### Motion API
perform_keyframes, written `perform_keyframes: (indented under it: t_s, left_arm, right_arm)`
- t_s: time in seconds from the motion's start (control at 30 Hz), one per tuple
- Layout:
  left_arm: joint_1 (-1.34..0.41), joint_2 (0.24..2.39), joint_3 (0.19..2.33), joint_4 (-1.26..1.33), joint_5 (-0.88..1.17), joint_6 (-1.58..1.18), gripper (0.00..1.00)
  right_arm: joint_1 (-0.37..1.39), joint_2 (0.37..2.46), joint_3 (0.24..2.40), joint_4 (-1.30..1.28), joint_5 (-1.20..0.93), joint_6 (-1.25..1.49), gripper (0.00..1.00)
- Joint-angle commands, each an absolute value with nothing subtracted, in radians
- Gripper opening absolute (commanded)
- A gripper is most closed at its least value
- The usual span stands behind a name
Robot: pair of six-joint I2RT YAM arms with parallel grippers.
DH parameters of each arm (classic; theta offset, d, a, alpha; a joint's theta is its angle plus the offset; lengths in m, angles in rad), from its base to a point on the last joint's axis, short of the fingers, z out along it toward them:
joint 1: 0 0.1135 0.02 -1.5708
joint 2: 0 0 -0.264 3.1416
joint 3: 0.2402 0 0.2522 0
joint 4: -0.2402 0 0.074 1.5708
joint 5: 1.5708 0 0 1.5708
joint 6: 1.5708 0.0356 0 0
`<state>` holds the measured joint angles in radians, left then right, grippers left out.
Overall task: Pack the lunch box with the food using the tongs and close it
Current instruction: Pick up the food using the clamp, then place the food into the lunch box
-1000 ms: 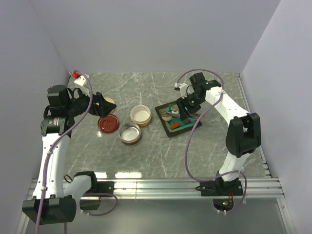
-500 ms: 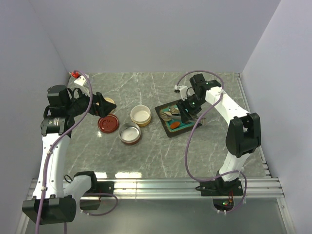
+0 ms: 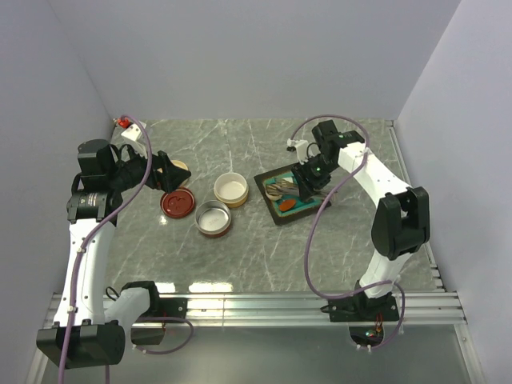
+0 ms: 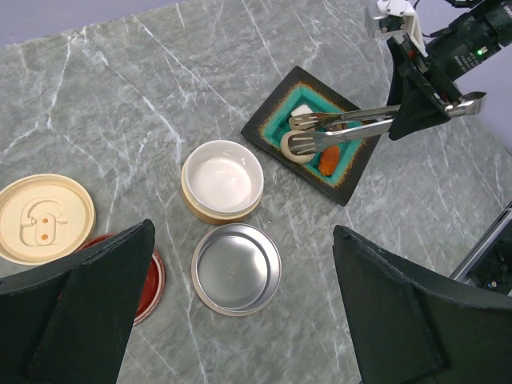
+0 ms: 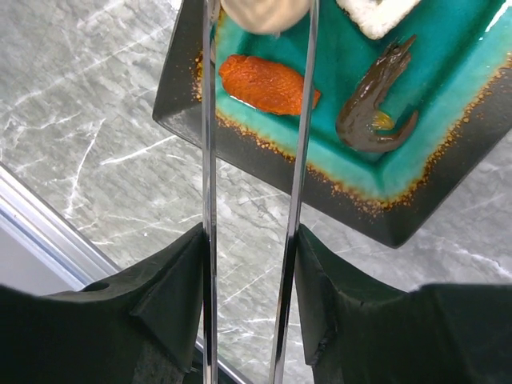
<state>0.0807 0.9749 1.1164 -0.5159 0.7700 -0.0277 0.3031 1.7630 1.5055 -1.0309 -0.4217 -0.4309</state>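
My right gripper (image 5: 250,256) is shut on the tongs (image 5: 210,160), one thin metal arm pressed against each finger. Their tips reach into the square teal tray (image 5: 264,160) and stand either side of the pale round piece (image 5: 264,12) of food. Beside it in the tray lie the orange-red oblong (image 5: 268,84), the dark brown lump (image 5: 376,120) and the white cube (image 5: 376,16). The lunch box bowl (image 4: 222,180), beige with a white inside, stands left of the tray. My left gripper (image 4: 242,232) hangs open above the table, holding nothing.
A round steel dish (image 4: 236,268) sits in front of the bowl. A cream lid (image 4: 42,218) and a red lid (image 4: 148,280) lie to the left. Grey walls close in the marble table, with a metal rail (image 3: 256,304) along its near edge.
My right gripper has squeezed the tongs narrower, bringing their tips in around the pale round piece. The left arm has not moved.
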Motion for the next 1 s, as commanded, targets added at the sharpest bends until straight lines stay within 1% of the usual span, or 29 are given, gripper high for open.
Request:
perform_keyframes:
  t_s: [0.0,0.07,0.27,0.5,0.67,0.87,0.97]
  left_arm:
    - [0.077,0.957,1.126,-0.489,0.778,-0.026,0.99]
    - [0.077,0.959,1.124,-0.489,0.776,-0.031,0.99]
    - [0.077,0.966,1.129,-0.491,0.773,-0.048,1.00]
    - [0.078,0.976,1.143,-0.499,0.764,-0.069,1.00]
    - [0.092,0.982,1.137,-0.480,0.768,-0.133,0.99]
    - [0.123,0.999,1.161,-0.482,0.793,-0.173,0.99]
    - [0.127,0.999,1.161,-0.477,0.796,-0.184,0.99]
  right_arm:
    - [0.308,1.674,1.569,-1.035,-0.419,-0.416,0.50]
    - [0.307,1.655,1.569,-1.034,-0.414,-0.413,0.47]
    - [0.307,1.608,1.575,-1.049,-0.410,-0.407,0.45]
    - [0.344,1.563,1.666,-1.089,-0.476,-0.361,0.45]
    - [0.465,1.565,1.709,-1.075,-0.485,-0.327,0.45]
    - [0.632,1.580,1.706,-1.031,-0.430,-0.301,0.45]
    - [0.687,1.604,1.706,-1.005,-0.405,-0.290,0.45]
